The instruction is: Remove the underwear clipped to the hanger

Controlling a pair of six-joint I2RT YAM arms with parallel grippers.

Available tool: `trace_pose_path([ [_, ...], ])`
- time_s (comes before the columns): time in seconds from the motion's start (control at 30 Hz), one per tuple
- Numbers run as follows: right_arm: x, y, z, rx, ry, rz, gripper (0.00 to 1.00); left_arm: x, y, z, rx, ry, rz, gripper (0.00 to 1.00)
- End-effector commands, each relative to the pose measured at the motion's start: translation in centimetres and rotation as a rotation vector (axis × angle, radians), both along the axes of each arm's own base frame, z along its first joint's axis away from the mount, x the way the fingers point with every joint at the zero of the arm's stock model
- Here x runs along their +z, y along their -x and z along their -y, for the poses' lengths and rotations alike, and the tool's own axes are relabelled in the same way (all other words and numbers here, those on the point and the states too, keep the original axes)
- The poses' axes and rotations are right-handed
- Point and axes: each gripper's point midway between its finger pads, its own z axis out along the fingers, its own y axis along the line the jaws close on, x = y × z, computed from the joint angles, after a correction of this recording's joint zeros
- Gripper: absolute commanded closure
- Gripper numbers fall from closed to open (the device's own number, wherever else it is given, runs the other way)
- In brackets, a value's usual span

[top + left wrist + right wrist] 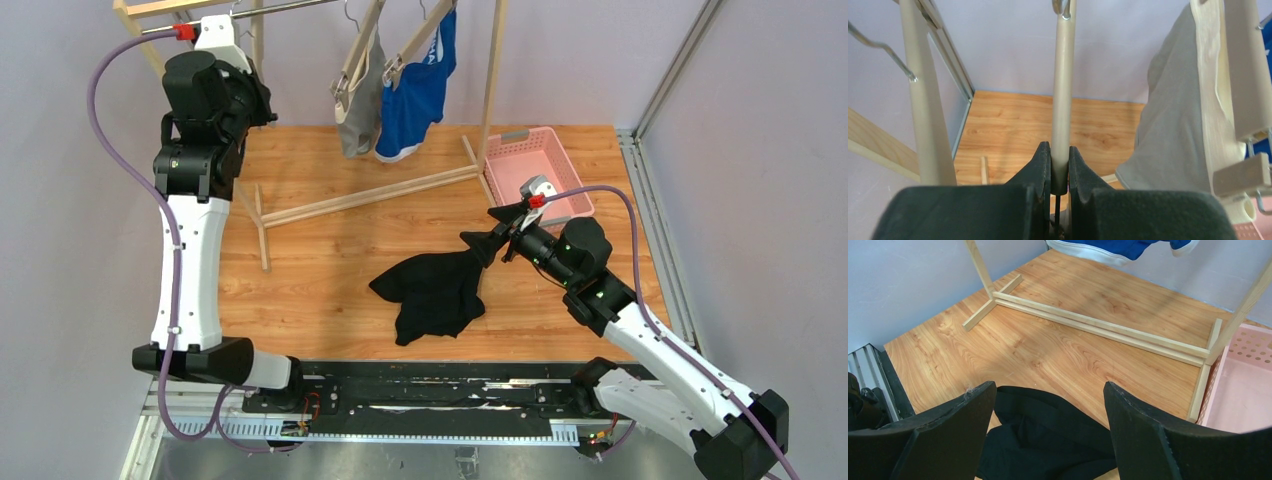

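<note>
Left wrist, left gripper (1060,150) clamping smooth pale rod (1063,90), soft grey underwear (1173,125)

The wooden table (1038,350) carries the black shorts (1048,430) crumpled directly beneath the right gripper (1049,390), the wooden rack base (1098,330) ahead of it, and the pink basket (1243,385) to its right.
</note>
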Motion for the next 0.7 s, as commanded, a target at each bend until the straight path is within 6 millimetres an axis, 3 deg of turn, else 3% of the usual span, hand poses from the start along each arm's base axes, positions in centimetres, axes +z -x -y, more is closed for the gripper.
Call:
trace_pose_path([
  [0.0,0.7,0.4,-0.2,0.010,-0.023,0.028,0.19,2.3,-1.4,-0.7,0.005,0.019,0.074,1.00],
  [0.43,0.2,-0.1,-0.6,0.009,-0.017,0.006,0.19,0.3,-3.0,-1.4,0.021,0.022,0.031,1.00],
  [0.67,-0.8,-0.1,-0.8,0.014,-0.004,-0.023,0.19,-2.2,-4.2,-2.5,0.071,0.003,-0.046,1.00],
])
